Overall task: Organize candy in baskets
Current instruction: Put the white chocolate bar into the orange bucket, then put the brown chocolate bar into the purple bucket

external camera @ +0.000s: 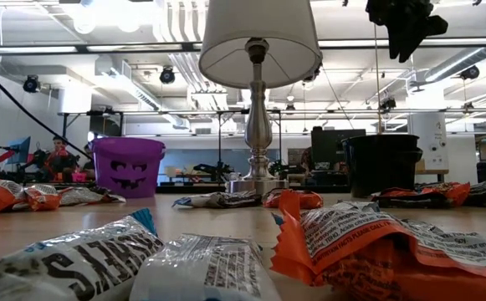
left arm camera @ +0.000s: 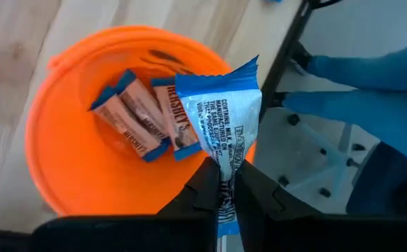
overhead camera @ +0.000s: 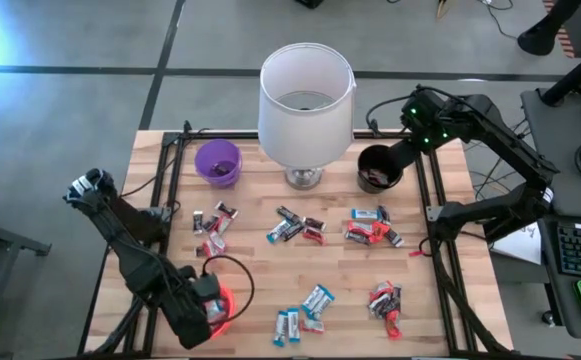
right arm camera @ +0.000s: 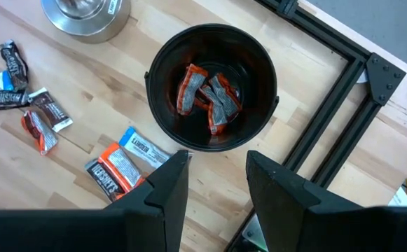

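Observation:
My left gripper point(left arm camera: 223, 187) is over the orange basket point(left arm camera: 70, 168) at the table's near left corner, shut on a blue-and-white candy bar point(left arm camera: 224, 115). Three more blue-edged bars point(left arm camera: 143, 115) lie in that basket. My right gripper point(right arm camera: 217, 175) hangs open above the black basket point(right arm camera: 161, 77) near the far right edge; red and dark bars point(right arm camera: 207, 98) lie inside it. The purple basket point(overhead camera: 217, 162) stands at far left. Loose candy point(overhead camera: 300, 230) lies scattered over the table's middle and near side. My left gripper pinches the blue-and-white bar between its two fingers by one end of the wrapper point(left arm camera: 225, 168). The fingers come from above, pointing down. The bar is lifted clear and its free end point(left arm camera: 217, 80) sticks out past the fingertips over the orange basket's rim.
A white lampshade on a metal base point(overhead camera: 305, 95) stands at the far middle, between the purple and black baskets. Black frame rails point(overhead camera: 440, 260) run along the table's left and right edges. Candy clusters point(overhead camera: 385, 300) lie near the front right and front middle point(overhead camera: 300, 315).

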